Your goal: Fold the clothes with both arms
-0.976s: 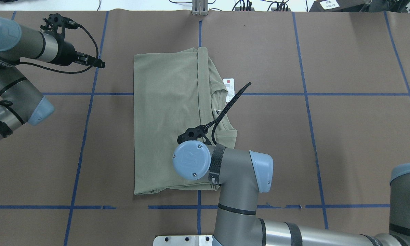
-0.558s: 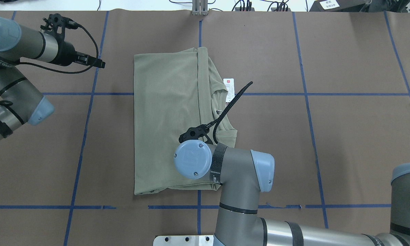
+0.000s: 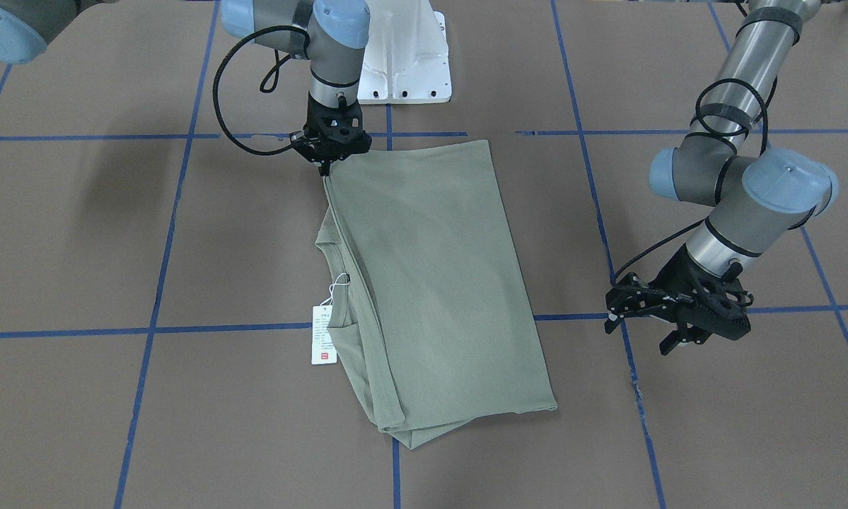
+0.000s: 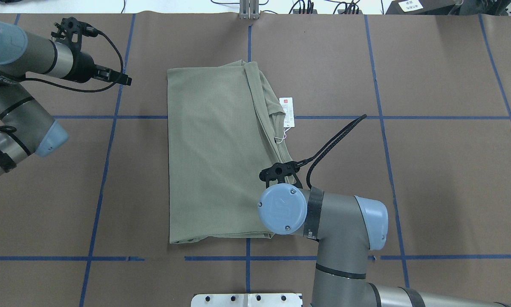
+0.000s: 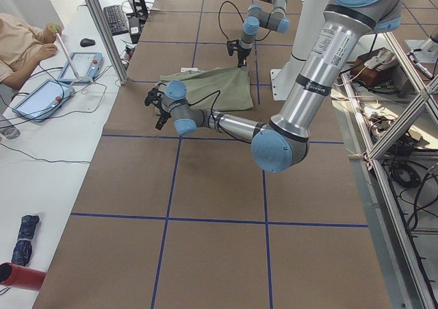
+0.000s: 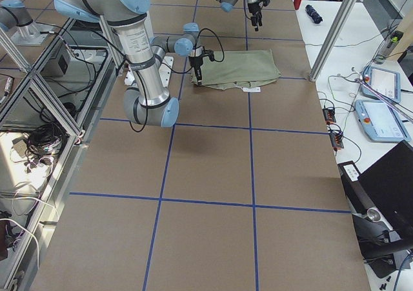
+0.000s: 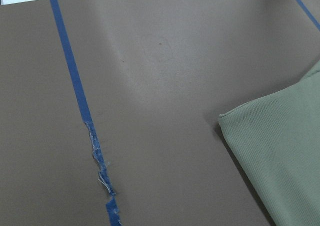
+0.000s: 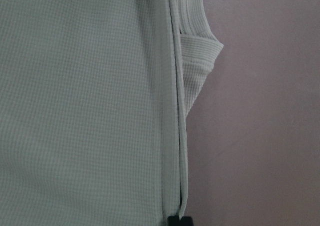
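The sage-green shirt (image 4: 212, 149) lies folded in a long rectangle at the table's middle, its white hang tag (image 4: 287, 111) sticking out at the collar side. My right gripper (image 3: 324, 168) is shut on the near corner of the shirt's (image 3: 431, 283) top layer; the right wrist view has the folded edge (image 8: 177, 136) running into the fingertips. In the overhead view the right wrist hides that gripper. My left gripper (image 3: 639, 334) hovers open and empty off the shirt's far corner (image 7: 285, 151), also seen as left gripper (image 4: 125, 79).
Brown paper with blue tape lines covers the table; one tape line (image 7: 100, 171) is frayed near the left gripper. The white pedestal base (image 3: 402, 63) stands by the shirt's near end. A person (image 5: 27, 42) sits at a side table with tablets.
My right arm has moved toward the robot's right, pulling the near end of the shirt's top layer with it, so the fold edge now slants. The left arm has stayed put.
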You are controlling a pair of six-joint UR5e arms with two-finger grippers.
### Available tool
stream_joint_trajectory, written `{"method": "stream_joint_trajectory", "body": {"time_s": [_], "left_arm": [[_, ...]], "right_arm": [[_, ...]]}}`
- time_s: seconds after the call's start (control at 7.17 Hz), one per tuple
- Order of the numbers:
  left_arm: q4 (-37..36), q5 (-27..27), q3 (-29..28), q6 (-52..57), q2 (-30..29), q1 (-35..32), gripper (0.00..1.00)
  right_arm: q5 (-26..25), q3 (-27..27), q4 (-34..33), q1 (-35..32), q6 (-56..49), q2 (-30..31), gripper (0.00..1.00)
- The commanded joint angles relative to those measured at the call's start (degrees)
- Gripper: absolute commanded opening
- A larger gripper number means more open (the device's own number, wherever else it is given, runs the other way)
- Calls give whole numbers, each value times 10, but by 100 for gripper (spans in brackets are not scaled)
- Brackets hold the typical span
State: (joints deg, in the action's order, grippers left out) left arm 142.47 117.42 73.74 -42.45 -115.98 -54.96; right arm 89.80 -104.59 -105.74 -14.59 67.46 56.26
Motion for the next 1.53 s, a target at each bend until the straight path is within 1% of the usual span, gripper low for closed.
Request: {"method": "stream_joint_trajectory", "body": {"time_s": [0.0,0.14,0.42,0.56,0.7,0.84,0.98,1.12,1.39], "left_arm": [[0,0,0,0,0,0,100],[0,0,0,1,0,0,100],[0,1,0,0,-1,0,100],[0,1,0,0,-1,0,100],[0,1,0,0,0,0,100],[0,1,0,0,0,0,100],[0,1,0,0,0,0,100],[0,1,0,0,0,0,100],[0,1,0,0,0,0,100]], "right_arm": [[-15,3,28,11,36,5,100],[-17,5,71,-10,28,8,100],[-13,29,103,-73,-31,-9,100],[10,86,124,-111,-50,-53,100],[30,165,134,-146,-75,-109,100],[48,225,156,-169,-112,-136,100],[57,267,179,-178,-114,-152,100],[58,288,181,-178,-116,-163,100],[61,297,179,-175,-124,-164,100]]}}
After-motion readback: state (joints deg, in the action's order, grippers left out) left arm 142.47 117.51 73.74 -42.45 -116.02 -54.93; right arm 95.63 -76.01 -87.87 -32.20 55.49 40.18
